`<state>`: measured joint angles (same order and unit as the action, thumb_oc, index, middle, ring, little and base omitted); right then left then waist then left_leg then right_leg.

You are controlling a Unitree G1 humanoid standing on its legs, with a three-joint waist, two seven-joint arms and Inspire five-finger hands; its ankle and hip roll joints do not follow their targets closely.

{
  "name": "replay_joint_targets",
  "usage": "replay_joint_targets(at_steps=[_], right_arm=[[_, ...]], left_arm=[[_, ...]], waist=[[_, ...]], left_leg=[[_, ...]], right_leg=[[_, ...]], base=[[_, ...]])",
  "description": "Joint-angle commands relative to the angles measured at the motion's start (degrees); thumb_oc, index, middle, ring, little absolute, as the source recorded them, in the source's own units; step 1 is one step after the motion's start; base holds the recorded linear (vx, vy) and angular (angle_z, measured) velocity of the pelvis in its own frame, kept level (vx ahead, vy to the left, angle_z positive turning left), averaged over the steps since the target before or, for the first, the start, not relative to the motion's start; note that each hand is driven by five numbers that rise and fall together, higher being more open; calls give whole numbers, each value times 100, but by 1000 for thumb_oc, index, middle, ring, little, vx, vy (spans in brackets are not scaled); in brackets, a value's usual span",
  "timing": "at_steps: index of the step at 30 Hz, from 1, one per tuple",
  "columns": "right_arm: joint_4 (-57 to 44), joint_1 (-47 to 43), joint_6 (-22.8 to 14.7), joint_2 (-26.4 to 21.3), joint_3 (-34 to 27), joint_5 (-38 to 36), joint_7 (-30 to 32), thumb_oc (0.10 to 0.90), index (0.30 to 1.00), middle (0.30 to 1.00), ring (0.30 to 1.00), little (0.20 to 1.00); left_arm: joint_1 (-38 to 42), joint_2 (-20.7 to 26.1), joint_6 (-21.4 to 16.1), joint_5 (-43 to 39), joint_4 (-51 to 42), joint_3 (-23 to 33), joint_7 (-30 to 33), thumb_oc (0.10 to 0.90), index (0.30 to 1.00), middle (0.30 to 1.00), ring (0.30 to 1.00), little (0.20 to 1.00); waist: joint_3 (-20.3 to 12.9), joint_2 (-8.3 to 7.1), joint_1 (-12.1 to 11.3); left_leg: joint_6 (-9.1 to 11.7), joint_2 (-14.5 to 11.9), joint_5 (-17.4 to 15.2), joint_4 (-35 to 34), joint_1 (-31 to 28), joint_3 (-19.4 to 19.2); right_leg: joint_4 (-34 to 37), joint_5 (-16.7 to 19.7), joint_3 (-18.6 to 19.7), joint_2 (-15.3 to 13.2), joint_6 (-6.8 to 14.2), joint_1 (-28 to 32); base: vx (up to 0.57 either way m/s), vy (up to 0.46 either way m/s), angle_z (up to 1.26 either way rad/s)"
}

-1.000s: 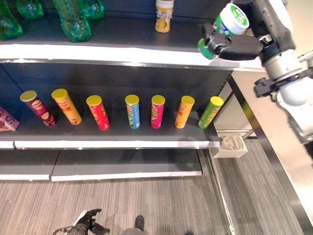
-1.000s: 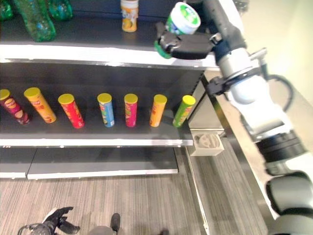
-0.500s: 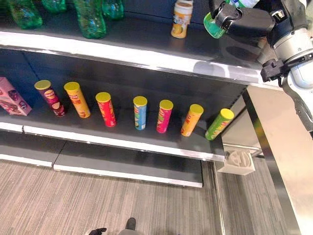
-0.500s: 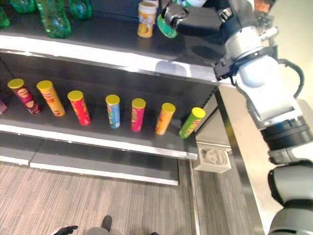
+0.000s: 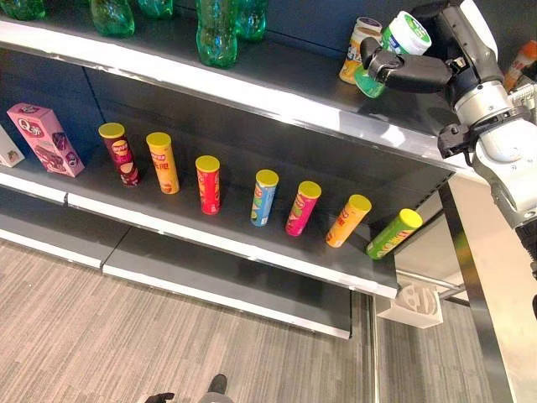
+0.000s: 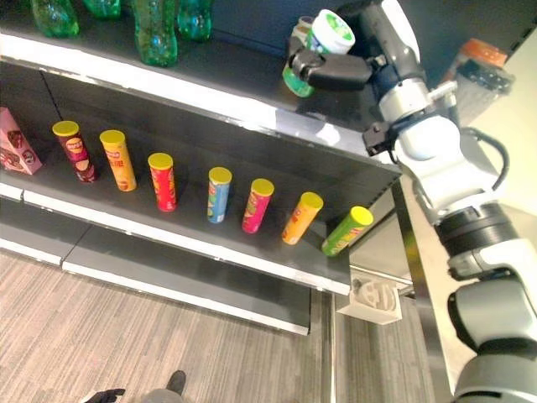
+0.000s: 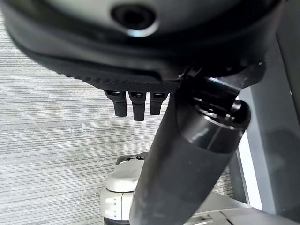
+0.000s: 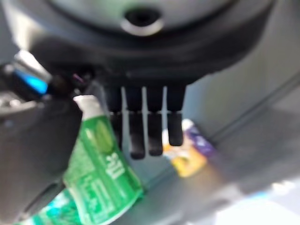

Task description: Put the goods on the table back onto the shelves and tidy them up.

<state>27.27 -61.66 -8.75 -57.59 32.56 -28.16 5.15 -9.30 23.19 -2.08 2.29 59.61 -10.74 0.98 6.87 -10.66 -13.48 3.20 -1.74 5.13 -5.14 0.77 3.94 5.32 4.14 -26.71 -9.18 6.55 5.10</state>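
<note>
One right robot hand [image 5: 411, 74] grips green can [image 5: 393, 50] above top shelf [image 5: 277, 88] beside orange can [image 5: 361, 50].

Both eye views look down from the head at the dark, silver-edged shelves [image 5: 252, 92], sharing the row of upright colourful tubes [image 6: 218, 194]; the right wrist view peers closely along its hand [image 8: 140, 131]; the left wrist view faces the grey striped floor [image 7: 51, 122].

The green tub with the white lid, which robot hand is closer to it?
Right. The right hand is holding the green tub over the top shelf; the left hand hangs low over the floor.
</note>
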Motion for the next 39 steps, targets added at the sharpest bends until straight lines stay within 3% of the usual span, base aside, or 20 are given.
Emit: replay_joint_targets(at_steps=[1, 23, 38, 39], right_arm=[[228, -1420, -246, -168, 138, -288, 126, 400, 300, 300, 300, 300], [1145, -2025, -63, -119, 626, 179, 209, 400, 300, 300, 300, 300], [992, -1870, -50, -81, 593, 299, 156, 400, 300, 300, 300, 300], [971, -1836, -63, -55, 533, 252, 168, 574, 561, 561, 561, 561]], left_arm=[[202, 396, -140, -89, 51, -305, 152, 800, 900, 900, 900, 900], [262, 625, -180, -226, -98, -275, 146, 800, 900, 900, 900, 900], [220, 597, -183, -187, -91, -285, 129, 800, 900, 900, 900, 900], [226, 596, -178, -181, -72, -291, 140, 800, 900, 900, 900, 900]], waist=[[-133, -89, -156], [69, -426, -281], [49, -329, -147], [44, -326, -136]], left_leg=[[150, -189, -402, 14, -79, -318], [125, -151, -404, 14, 121, -221], [100, -138, -480, 14, -11, -334], [99, -141, -488, 14, -21, -336]], right_leg=[[-239, 45, -190, -407, 495, 76], [-215, 134, -256, -410, 507, -72], [-225, 153, -191, -438, 519, -43], [-225, 153, -190, -436, 518, -42]], base=[[-2, -10, 5], [-1, -1, 2], [0, -1, -1], [7, -18, -5]])
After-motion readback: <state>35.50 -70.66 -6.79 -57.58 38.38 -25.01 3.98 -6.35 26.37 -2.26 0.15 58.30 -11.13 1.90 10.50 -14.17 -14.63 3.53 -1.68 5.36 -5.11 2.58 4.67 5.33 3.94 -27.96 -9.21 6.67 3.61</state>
